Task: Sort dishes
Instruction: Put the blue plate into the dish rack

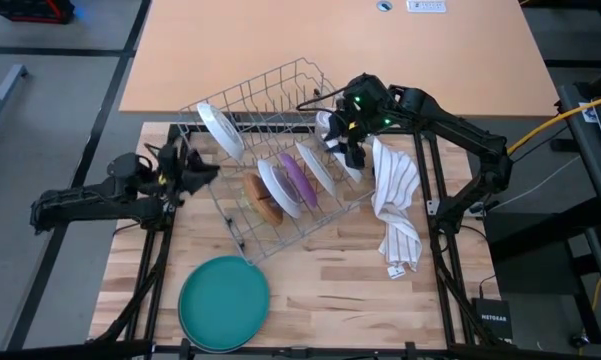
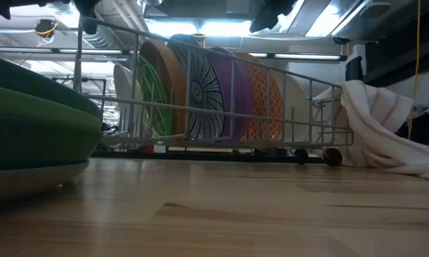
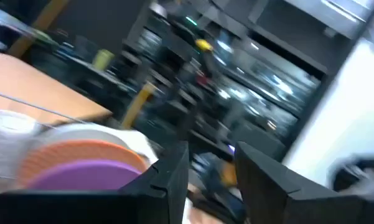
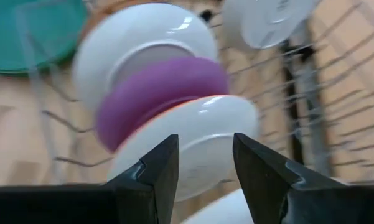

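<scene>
1. Right gripper (image 4: 205, 171): fingers parted, holding nothing, poised above a white dish (image 4: 193, 140) in the wire rack (image 1: 280, 100).
2. Left gripper (image 3: 210, 180): fingers apart, empty, at the rack's nine o'clock.
3. Teal plate (image 1: 223, 302) lies on the table (image 1: 320, 300) at the rack's seven o'clock; striped cloth (image 1: 395, 205) at three o'clock.

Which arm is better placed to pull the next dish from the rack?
Right. The right gripper hangs open over the rack's end row, fingers lined up on a white dish. The left gripper, also open, sits outside the rack's other side.
</scene>
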Available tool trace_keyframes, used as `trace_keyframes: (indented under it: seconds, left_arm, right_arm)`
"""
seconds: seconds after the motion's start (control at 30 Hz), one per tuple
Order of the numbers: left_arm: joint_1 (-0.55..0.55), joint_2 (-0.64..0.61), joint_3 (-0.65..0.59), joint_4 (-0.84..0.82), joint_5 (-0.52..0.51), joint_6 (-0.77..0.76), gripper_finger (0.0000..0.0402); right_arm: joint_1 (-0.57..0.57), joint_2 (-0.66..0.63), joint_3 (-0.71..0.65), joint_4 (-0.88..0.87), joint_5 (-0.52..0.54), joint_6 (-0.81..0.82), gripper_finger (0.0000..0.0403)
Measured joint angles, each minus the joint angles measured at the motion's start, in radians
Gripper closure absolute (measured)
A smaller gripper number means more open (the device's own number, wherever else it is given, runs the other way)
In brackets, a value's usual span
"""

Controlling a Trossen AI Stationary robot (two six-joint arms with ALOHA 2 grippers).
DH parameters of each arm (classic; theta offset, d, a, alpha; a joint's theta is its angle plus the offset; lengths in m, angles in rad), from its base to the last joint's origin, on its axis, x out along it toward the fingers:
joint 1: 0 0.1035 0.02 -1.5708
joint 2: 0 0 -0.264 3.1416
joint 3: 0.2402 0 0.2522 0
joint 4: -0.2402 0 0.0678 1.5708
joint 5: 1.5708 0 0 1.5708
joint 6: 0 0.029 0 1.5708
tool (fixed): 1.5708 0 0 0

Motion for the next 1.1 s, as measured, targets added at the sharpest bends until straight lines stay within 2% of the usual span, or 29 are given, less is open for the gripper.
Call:
trace_keyframes:
  seconds: [0.23, 0.53, 0.73, 0.9, 1.1]
  left_arm:
    - [-0.212, 0.096, 0.005, 0.044, 0.008, 0.106, 0.0282]
    - [-0.487, 0.316, 0.131, 0.048, -0.023, 0.204, 0.0282]
    - [-0.687, 0.485, 0.228, -0.019, -0.136, 0.223, 0.0282]
    - [-0.827, 0.641, 0.299, -0.109, -0.268, 0.108, 0.0282]
    - [-0.965, 0.84, 0.377, -0.141, -0.353, -0.073, 0.0285]
  right_arm:
    - [0.02, 0.0, 0.0, -0.078, -0.199, 0.092, 0.0246]
    - [0.194, 0.0, 0.0, -0.072, -0.202, 0.146, 0.0246]
    - [0.346, 0.0, 0.0, -0.065, -0.1, 0.231, 0.0246]
    - [0.486, 0.0, 0.0, -0.052, 0.022, 0.337, 0.0246]
    - [0.656, 0.02, 0.0, 0.024, 0.118, 0.435, 0.0246]
